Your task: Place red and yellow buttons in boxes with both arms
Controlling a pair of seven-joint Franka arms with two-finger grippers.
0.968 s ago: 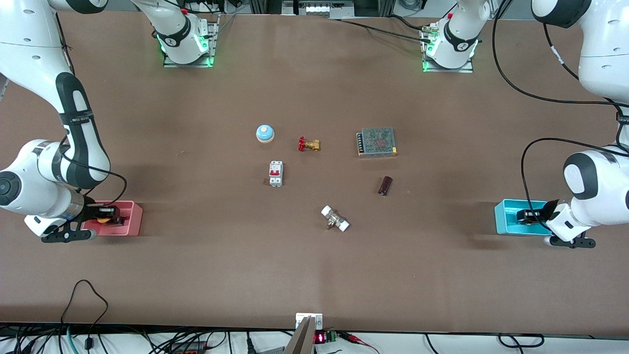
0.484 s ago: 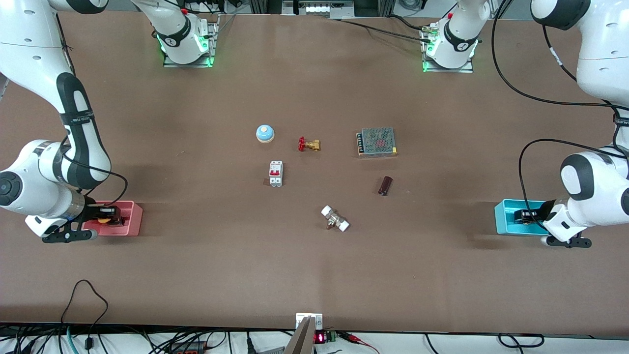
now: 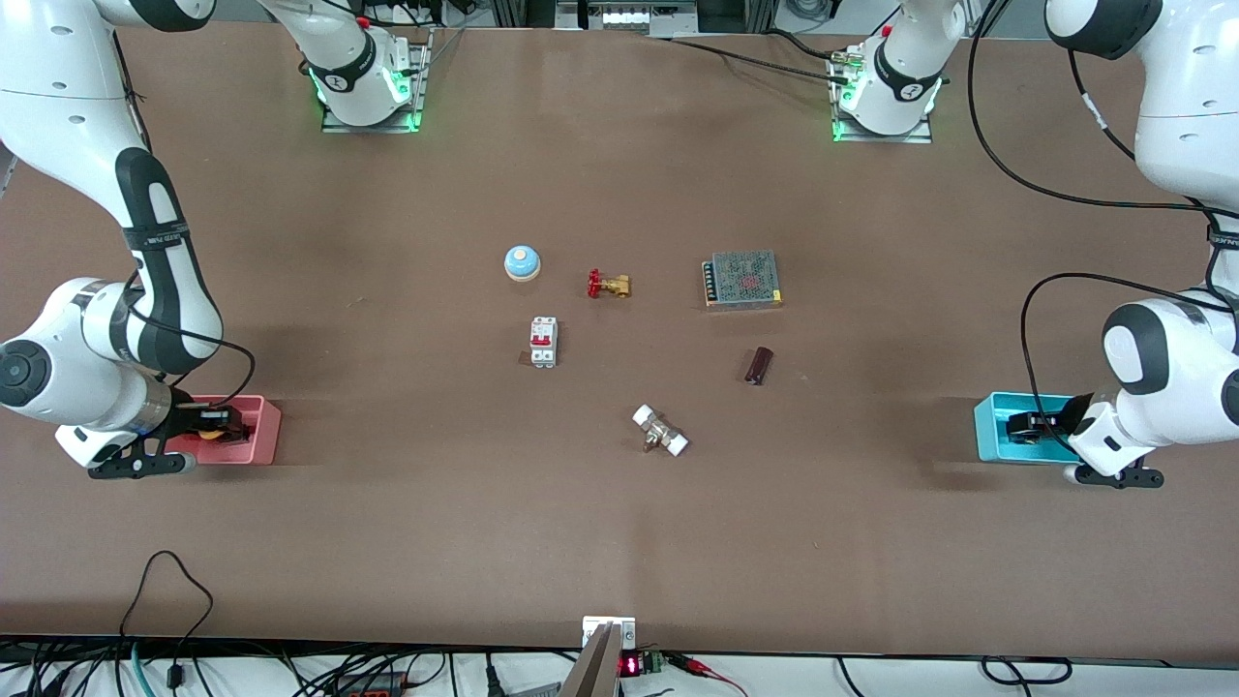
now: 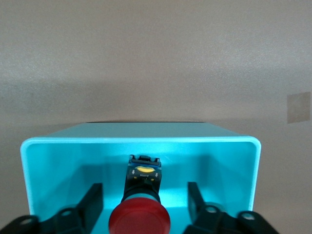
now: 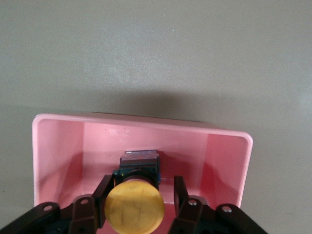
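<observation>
The cyan box point(image 3: 989, 426) stands at the left arm's end of the table. My left gripper point(image 3: 1026, 426) is low inside it. In the left wrist view the red button point(image 4: 140, 222) lies on the floor of the cyan box point(image 4: 141, 140), between the wide-apart fingers of my left gripper point(image 4: 144, 189); neither finger touches it. The pink box point(image 3: 259, 431) stands at the right arm's end. My right gripper point(image 3: 208, 423) is low inside it. In the right wrist view the yellow button point(image 5: 134, 209) sits in the pink box point(image 5: 141, 122), and my right gripper point(image 5: 142, 181) is open with a gap beside one finger.
In the middle of the table lie a blue dome with a white base point(image 3: 522, 262), a brass valve with a red handle point(image 3: 608, 285), a white circuit breaker point(image 3: 543, 342), a mesh-covered power supply point(image 3: 742, 279), a dark cylinder point(image 3: 759, 365) and a white-capped fitting point(image 3: 660, 431).
Both hands have stayed at about the same height in their boxes. The left hand has shifted slightly toward the table's middle. The things in the middle have not moved.
</observation>
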